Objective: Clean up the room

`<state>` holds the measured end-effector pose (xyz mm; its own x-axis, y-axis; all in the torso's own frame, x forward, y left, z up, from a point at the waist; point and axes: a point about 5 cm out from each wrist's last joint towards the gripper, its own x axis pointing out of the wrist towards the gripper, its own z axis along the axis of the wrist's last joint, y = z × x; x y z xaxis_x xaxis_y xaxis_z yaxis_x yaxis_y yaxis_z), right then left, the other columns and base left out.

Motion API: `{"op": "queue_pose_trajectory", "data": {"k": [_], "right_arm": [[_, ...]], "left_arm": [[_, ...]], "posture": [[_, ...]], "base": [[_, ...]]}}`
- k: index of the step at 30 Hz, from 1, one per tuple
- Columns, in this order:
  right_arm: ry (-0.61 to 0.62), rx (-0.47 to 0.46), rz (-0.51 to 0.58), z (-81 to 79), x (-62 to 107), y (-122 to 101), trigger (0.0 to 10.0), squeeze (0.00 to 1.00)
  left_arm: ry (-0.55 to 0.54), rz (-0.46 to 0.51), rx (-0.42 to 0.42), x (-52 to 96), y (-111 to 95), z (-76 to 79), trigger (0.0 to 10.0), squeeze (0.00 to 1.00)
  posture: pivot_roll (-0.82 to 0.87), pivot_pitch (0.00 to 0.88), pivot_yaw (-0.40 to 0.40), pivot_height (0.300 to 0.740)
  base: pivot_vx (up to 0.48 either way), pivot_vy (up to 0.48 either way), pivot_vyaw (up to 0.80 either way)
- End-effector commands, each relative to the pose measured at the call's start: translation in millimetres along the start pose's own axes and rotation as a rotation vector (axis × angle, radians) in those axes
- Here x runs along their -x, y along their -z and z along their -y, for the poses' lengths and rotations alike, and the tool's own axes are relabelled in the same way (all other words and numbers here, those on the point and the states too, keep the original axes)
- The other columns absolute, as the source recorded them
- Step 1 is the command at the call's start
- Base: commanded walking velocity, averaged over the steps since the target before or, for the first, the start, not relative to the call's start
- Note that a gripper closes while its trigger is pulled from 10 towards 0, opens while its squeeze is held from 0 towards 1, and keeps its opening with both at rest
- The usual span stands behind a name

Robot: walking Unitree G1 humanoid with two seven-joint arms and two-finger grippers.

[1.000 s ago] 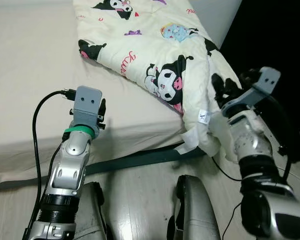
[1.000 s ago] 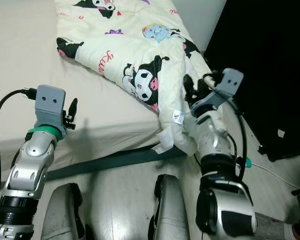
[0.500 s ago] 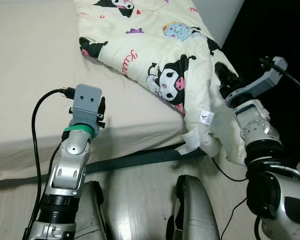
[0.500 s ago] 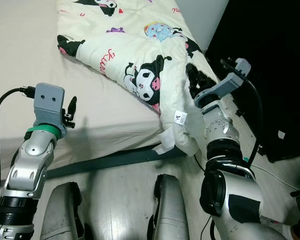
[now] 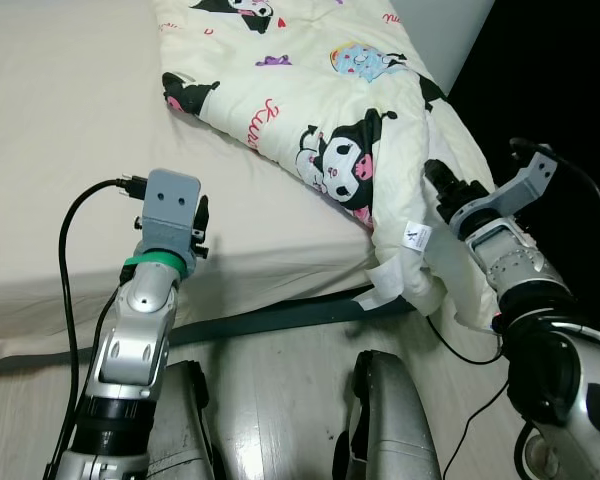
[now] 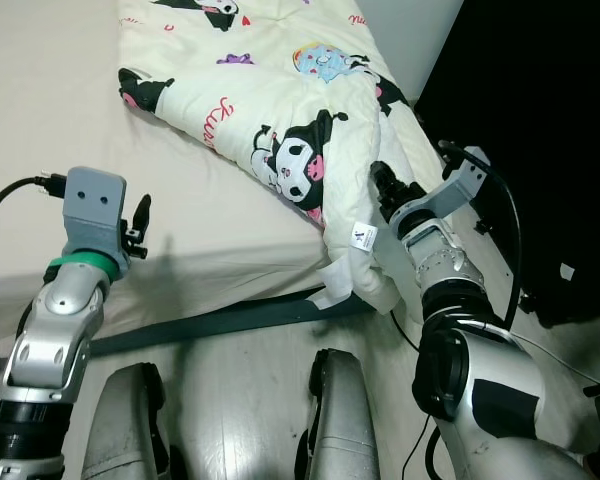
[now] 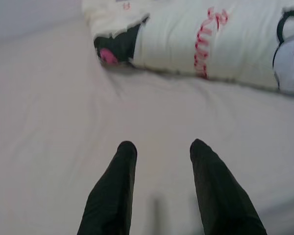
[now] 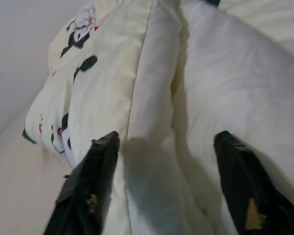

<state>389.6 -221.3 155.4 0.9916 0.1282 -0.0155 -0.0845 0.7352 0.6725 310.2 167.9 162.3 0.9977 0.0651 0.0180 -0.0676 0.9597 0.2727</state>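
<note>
R gripper (image 8: 161, 166): jaws spread wide, one finger (image 8: 85, 188) on each side of a thick fold of the comforter (image 5: 330, 90). The fold fills the gap between them; can't tell if the pads actually press the fabric. In the head views this gripper sits at the comforter's hanging edge, at the bed's right front corner, just beside the white care tag (image 5: 410, 236).

L gripper (image 7: 159, 149): jaws apart, nothing between them, low over the bare sheet, pointing toward the comforter's near corner w/ the black-and-pink print. Can't tell if the tips touch the sheet. L arm (image 5: 140, 330) rises in front of the bed's front edge; a black cable (image 5: 75, 250) loops off its wrist.

Comforter: cream w/ cartoon characters, bunched diagonally across the right half of the bed (image 5: 60, 150), one side spilling over the edge toward the floor. Rest of the bed is a plain beige sheet. A dark band (image 5: 270, 318) runs along the bed's base. Floor (image 5: 270, 400) is pale wood. Right of the bed the room is very dark, hard to make out. Far end of the comforter is cut off at the frame top.
</note>
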Motion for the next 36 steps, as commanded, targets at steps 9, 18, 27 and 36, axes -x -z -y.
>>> {"op": "queue_pose_trajectory", "data": {"k": [9,18,27,36], "right_arm": [[-0.015,-0.062,-0.104,-1.1,-0.6,11,10.0,0.00],[0.031,-0.126,-0.121,6.3,3.1,18,10.0,0.00],[-0.028,-0.062,-0.155,3.9,3.6,21,10.0,0.00],[-0.119,0.028,-0.145,-7.6,-0.9,15,0.0,0.00]], "left_arm": [[0.003,-0.027,-0.010,5.7,3,0.5,10.0,0.00],[0.002,-0.032,-0.009,5.3,2,0.6,10.0,0.00],[0.011,-0.031,-0.010,3.2,0,3.3,10.0,0.00],[0.024,-0.036,-0.003,3.8,1,8.1,10.0,0.00]], "posture": [[0.11,0.139,-0.025,0.490],[0.10,0.146,-0.021,0.490],[0.10,0.153,-0.014,0.490],[0.08,0.151,-0.015,0.490]], "base": [[0.000,0.000,0.00],[0.000,0.000,0.00],[0.000,0.000,0.00],[0.000,0.000,0.00]]}}
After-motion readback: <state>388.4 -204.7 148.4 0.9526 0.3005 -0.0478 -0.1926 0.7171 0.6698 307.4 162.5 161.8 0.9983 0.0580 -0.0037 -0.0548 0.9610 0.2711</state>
